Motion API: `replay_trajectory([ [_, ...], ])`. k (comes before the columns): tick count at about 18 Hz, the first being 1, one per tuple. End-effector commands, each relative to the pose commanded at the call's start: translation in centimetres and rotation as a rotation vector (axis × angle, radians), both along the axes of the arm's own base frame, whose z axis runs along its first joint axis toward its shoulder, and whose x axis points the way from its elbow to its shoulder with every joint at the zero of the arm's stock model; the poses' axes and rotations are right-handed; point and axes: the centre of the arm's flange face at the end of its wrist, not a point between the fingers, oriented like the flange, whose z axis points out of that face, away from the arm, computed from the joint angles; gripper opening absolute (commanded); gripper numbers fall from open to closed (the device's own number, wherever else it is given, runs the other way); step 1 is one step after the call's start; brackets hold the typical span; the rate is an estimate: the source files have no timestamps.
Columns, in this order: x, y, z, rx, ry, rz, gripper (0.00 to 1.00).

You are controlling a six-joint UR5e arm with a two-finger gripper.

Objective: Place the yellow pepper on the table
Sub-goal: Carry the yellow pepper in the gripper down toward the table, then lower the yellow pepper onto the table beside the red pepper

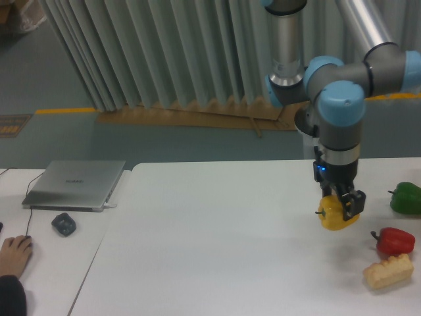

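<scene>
The yellow pepper [335, 216] is glossy and bright yellow, at the right of the large white table [217, 243]. My gripper [342, 203] comes straight down on it and its dark fingers [351, 204] are shut on the pepper's top. The pepper's underside is above the tabletop; I cannot tell how far.
A green pepper [406, 198], a red pepper [393, 241] and a pale-yellow bread-like block [388, 270] lie at the table's right edge. A smaller desk at the left holds a grey laptop [75, 184], a dark mouse [64, 224] and a person's hand [14, 253].
</scene>
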Motion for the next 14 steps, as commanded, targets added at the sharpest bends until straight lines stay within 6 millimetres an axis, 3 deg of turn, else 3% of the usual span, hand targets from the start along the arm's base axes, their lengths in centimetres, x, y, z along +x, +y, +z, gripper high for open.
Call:
replay_trajectory([
  [14,-2.3,0.8,-4.9,-0.045,-0.045,0.018,0.37],
])
